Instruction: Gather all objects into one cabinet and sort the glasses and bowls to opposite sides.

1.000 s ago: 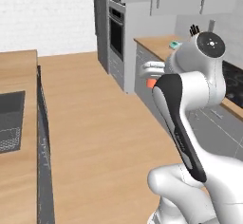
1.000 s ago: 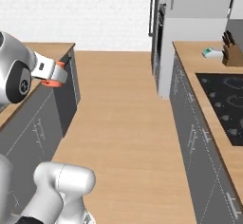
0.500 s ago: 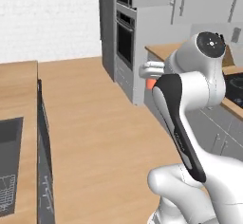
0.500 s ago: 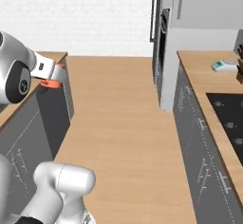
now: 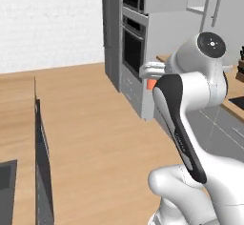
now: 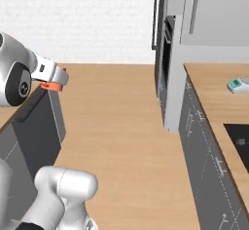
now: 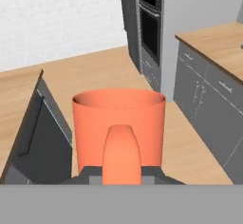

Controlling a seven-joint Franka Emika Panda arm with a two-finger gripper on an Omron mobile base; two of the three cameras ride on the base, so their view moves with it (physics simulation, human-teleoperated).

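An orange cup with a handle (image 7: 118,118) stands upright right in front of the hand camera, its handle (image 7: 122,154) turned toward me. My gripper (image 7: 122,174) is shut on it, holding it at the handle side. In the left base view the gripper (image 5: 151,70) sticks out left of the arm at chest height with a bit of the orange cup (image 5: 151,84) under it. In the right base view the same orange cup (image 6: 51,85) peeks out below the gripper (image 6: 54,76). The cabinet, the black bowl and the beige tumbler are out of view.
A tall dark oven tower (image 5: 133,38) stands ahead. A wooden counter on grey drawer fronts (image 6: 214,92) runs along the right, with the white-and-teal scale (image 6: 238,84) on it. An island counter (image 5: 19,119) lies to the left, wooden floor (image 6: 116,112) between them.
The whole scene has slid across both base views, so the base has moved; the oven tower now looks nearer. The cup stays in the shut gripper, and the arm's pose is unchanged.
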